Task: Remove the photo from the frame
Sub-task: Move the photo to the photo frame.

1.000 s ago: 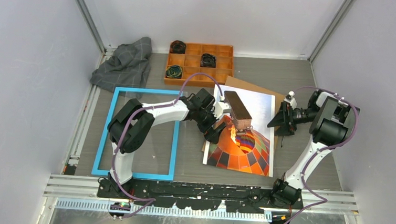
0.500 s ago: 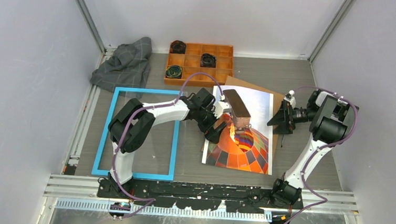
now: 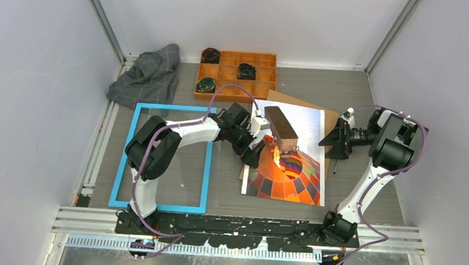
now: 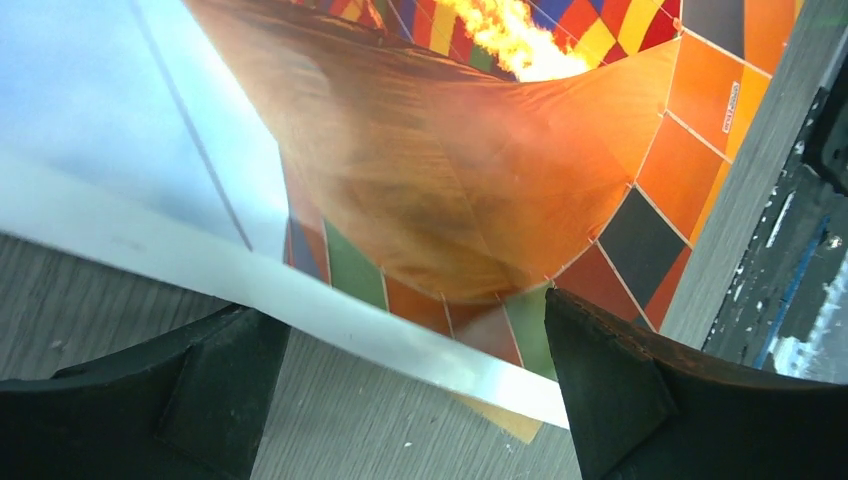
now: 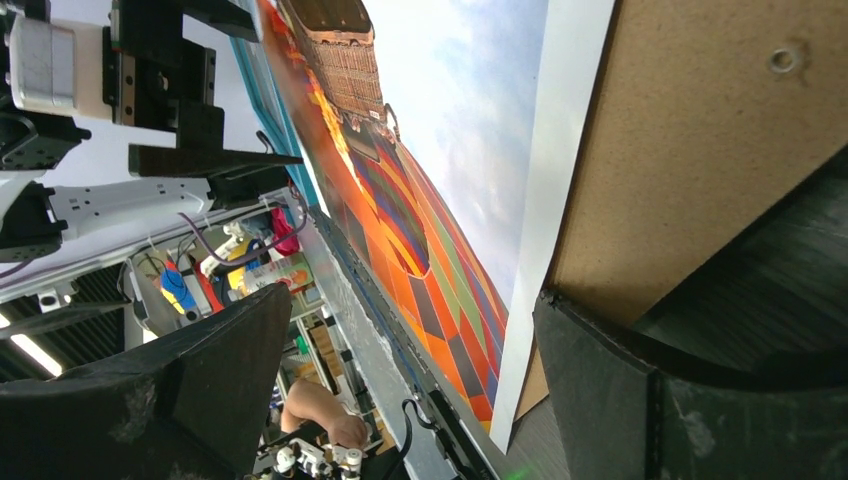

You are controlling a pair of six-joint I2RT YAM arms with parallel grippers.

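The photo [image 3: 291, 174] is already out of the frame [image 3: 124, 156]. It lies face up on the brown backing board [image 3: 279, 98] in the right half of the bench [image 3: 227, 197]. The frame lies flat by the bench's left edge, apart from the photo.

What is left looks like a clean let-go. The left hand [image 4: 410, 365] has its fingers spread wide and holds nothing. In its wrist view the photo's white border runs across the gap between the fingers. That hand should draw back toward the frame side with both fingers clear of the paper, because a fingertip that catches the border would drag the loose sheet off the board.

The right hand [image 5: 400, 330] is also spread wide and empty. It sits just off the photo's right edge, with the board's edge showing between its fingers. It should retreat toward the bench's right edge and lift as it goes, so that neither the board nor the print is nudged.

Compared with a second ago, the left arm has barely moved. The right hand has barely moved. The photo, board and frame lie much as they did.
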